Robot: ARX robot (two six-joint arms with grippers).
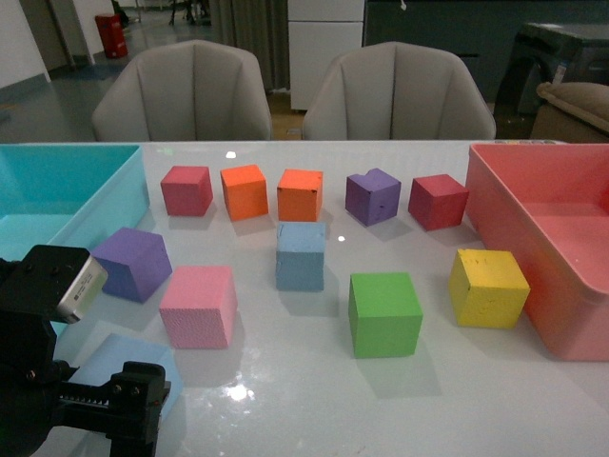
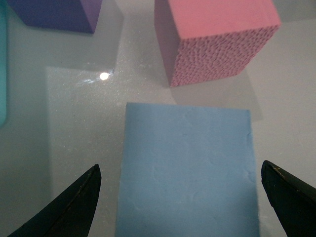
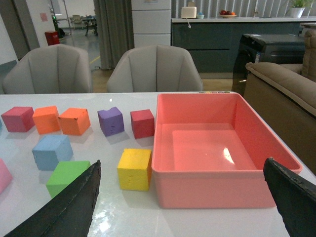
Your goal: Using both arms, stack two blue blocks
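Here, one pale, matte blue block [image 2: 187,173], flat-faced.

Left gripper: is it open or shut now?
Open. On the left gripper the fingers stand wide apart, one each side of a blue block, gaps showing.

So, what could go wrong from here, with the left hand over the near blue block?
1. The left hand is open astride the near blue block, and the pink cube sits close beyond it; reaching too far could bump that cube.
2. The other blue block stands just in front of an orange cube, so an off-centre placement might topple the stack or nudge that neighbour.
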